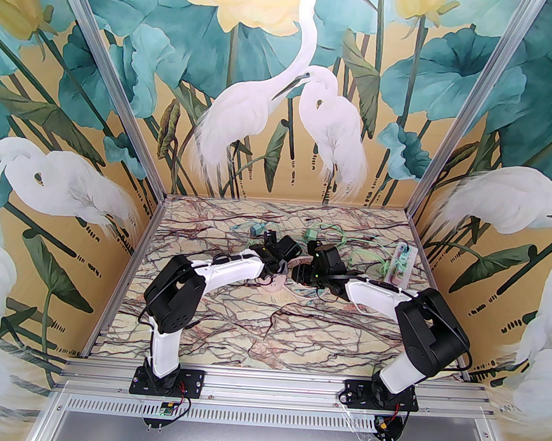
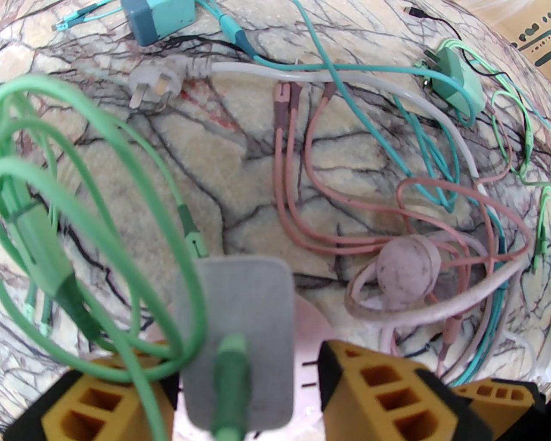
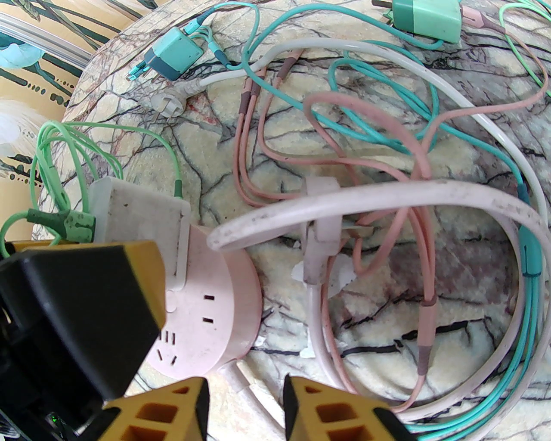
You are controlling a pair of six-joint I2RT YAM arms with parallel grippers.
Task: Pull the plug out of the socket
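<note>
Left end effector (image 2: 247, 370): we see it spread, a finger on each side of the plug (image 2: 234, 318).
Right end effector (image 3: 244, 387): astride the socket's cord (image 3: 246, 394); we cannot tell whether it pinches.
Plug: seated on the socket (image 3: 215, 310).
Socket: on the counter (image 2: 206, 181).

Left arm (image 1: 216, 269) and right arm (image 1: 374, 292): white shells, black joints, screwed black base plates (image 1: 168, 382); ochre jaws with hollow square cells and black backs; green lights (image 1: 317, 254) on right wrist
</note>
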